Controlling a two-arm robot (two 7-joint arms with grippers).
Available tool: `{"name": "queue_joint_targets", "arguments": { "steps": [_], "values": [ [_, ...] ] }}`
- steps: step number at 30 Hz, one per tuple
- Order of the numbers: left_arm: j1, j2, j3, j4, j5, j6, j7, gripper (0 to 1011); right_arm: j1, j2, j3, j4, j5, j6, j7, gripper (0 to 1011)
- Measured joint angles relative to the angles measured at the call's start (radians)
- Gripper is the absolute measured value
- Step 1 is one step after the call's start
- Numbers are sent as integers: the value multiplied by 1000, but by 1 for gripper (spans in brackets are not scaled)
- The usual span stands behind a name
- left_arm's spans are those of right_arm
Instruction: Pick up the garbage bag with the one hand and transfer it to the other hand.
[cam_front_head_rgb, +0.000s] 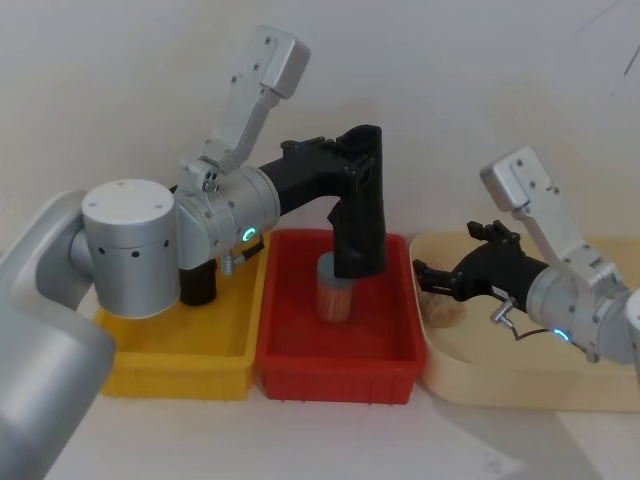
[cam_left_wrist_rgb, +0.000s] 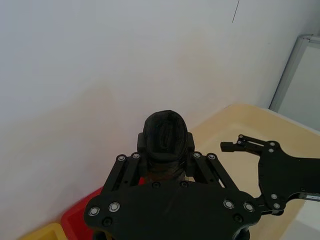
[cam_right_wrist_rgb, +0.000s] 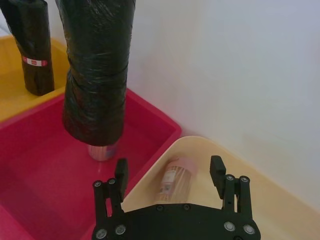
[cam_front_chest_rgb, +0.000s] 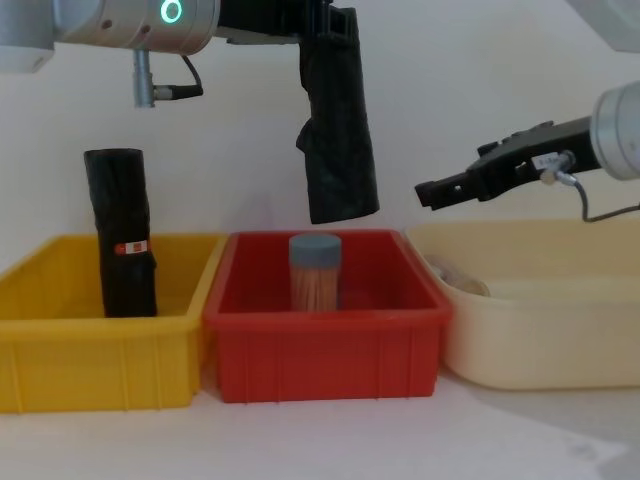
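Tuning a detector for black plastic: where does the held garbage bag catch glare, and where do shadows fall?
Right wrist view: the garbage bag shows pale streaky sheen along its wrinkles. Chest view: held by the left end effector, it reads almost flat black. Head view: a soft shadow lies on the table before the cream bin.

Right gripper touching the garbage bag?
Apart: the chest view shows bare wall between the right gripper and the garbage bag held by the left gripper.
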Motion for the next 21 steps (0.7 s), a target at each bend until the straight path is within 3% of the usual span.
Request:
{"name": "queue_joint_targets", "arguments": {
  "steps": [9, 21],
  "values": [
    [-1, -1, 1, 1, 0, 0, 0, 377, 40, -27, -8, 28, 18, 68, 29, 1001],
    [-1, -1, 1, 2, 0, 0, 0, 377, 79, -24, -38, 35, 52, 111, 114, 1001]
  ]
}}
